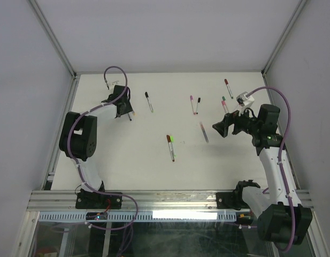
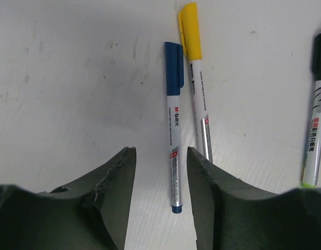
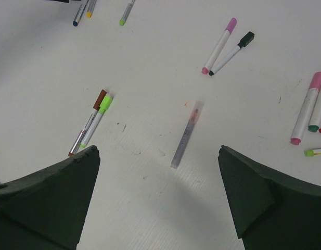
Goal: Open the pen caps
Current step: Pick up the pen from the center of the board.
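In the left wrist view a pen with a blue cap (image 2: 174, 67) lies lengthwise on the white table. Its tail end sits between the fingers of my left gripper (image 2: 161, 152), with a gap on both sides. Right beside it lies a pen with a yellow cap (image 2: 190, 31), partly under the right finger. A black-capped pen (image 2: 319, 104) is at the right edge. From above, the left gripper (image 1: 123, 110) is at the far left. My right gripper (image 1: 224, 126) hovers wide open over a pale purple pen (image 3: 186, 136), holding nothing.
More capped pens lie scattered: a brown-capped and a green-capped pair (image 3: 98, 112), a pink and a black pair (image 3: 226, 47), and a pink pen (image 3: 307, 107) with others at the right edge. A lone black pen (image 1: 148, 100) lies far centre-left. White walls enclose the table (image 1: 154, 171).
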Tool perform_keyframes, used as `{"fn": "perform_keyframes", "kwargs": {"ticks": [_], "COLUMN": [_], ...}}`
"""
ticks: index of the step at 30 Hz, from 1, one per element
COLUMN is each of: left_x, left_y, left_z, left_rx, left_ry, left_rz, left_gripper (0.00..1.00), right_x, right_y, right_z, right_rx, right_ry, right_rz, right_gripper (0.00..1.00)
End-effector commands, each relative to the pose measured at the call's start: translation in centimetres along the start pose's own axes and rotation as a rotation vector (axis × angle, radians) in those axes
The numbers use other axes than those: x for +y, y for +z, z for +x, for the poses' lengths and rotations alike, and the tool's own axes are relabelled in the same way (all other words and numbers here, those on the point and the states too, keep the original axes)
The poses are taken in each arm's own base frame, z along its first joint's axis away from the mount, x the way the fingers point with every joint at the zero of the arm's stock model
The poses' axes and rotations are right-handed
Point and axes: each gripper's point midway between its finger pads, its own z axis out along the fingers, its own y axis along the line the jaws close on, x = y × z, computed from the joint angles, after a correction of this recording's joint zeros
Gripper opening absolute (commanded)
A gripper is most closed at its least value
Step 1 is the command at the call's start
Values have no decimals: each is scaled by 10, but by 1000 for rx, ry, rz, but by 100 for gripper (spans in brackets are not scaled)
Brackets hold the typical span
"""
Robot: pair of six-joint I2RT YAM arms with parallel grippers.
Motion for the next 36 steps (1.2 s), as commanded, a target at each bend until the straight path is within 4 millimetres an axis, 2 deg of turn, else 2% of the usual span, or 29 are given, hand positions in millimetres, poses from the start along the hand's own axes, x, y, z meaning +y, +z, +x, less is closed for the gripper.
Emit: {"fn": "perform_keyframes", "kwargs": {"ticks": [1, 7, 14, 22, 26, 29, 36], "left_x": [-2, -11, -6, -1, 4, 8, 10], "left_y": [4, 12, 18, 20, 17, 12, -5], "left_z": [-12, -6, 2, 16, 21, 26, 38], "left_rx": [-11, 33, 64, 100, 108, 113, 114], "left_ry": [31, 44, 65, 87, 85, 81, 43], "left_rz": [-16, 16, -13, -28, -37, -40, 13], "left_gripper": [43, 43, 44, 33, 20, 13, 6], "right_x": [4, 7, 8, 13, 17, 25, 48], "right_y": [-6, -4, -4, -3, -1, 2, 14], "right_z": [-25, -22, -22, -21, -19, -17, -10], "right_rx": [-61, -57, -58, -60, -59, -58, -66], "right_ry": [-84, -79, -79, -76, -61, -47, -24], "right_rz": [4, -12, -20, -42, -71, -120, -235], "right_gripper": [100, 100, 100, 100, 100, 100, 100]}}
